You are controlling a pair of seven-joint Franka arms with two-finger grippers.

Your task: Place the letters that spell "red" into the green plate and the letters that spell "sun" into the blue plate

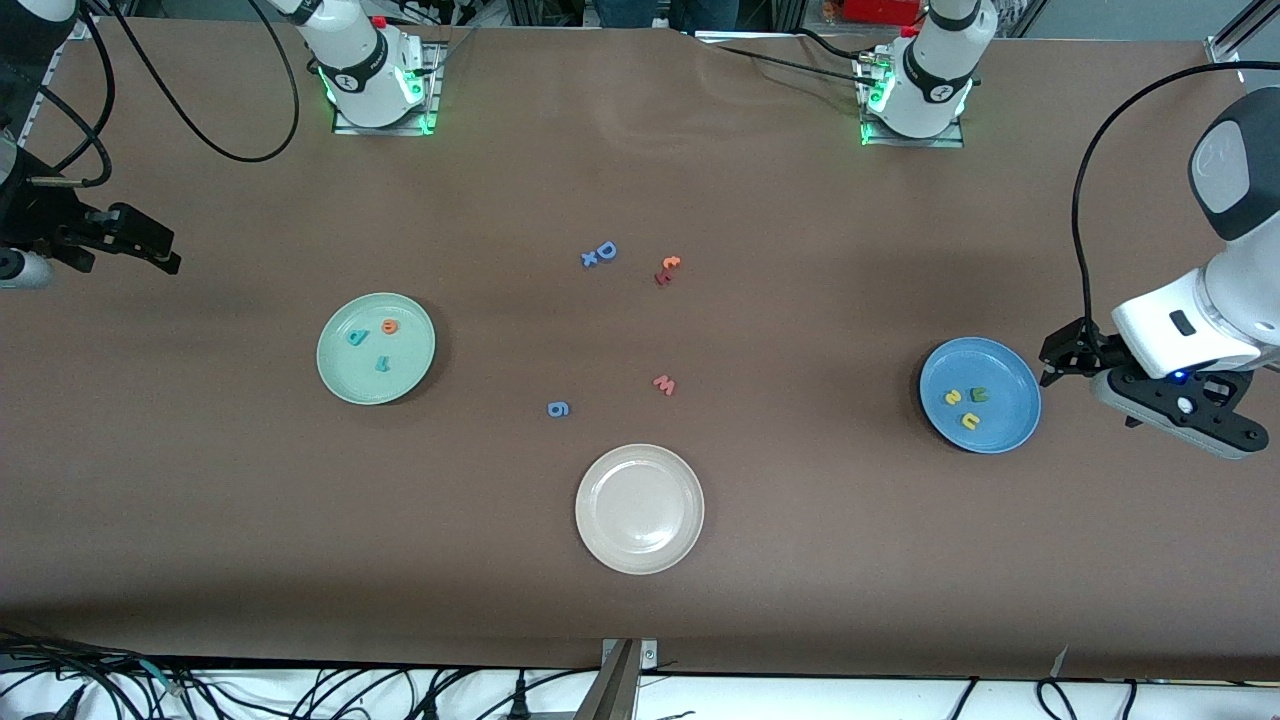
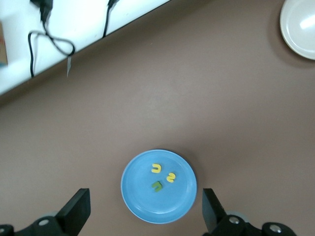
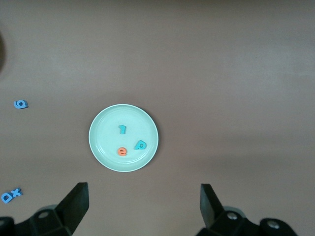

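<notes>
The green plate (image 1: 345, 375) holds r, e, d; blue plate (image 1: 1005, 425) s, u, n — wrist views alone show both grippers wide, empty.

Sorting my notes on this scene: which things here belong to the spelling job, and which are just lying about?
Job:
green plate holding r, e, d
blue plate holding s, u, n

Lying about:
beige-white plate
blue D
blue g
pink-red w

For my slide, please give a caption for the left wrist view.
Open left tool above the blue plate holding yellow "s", yellow "u", green "n".
</notes>
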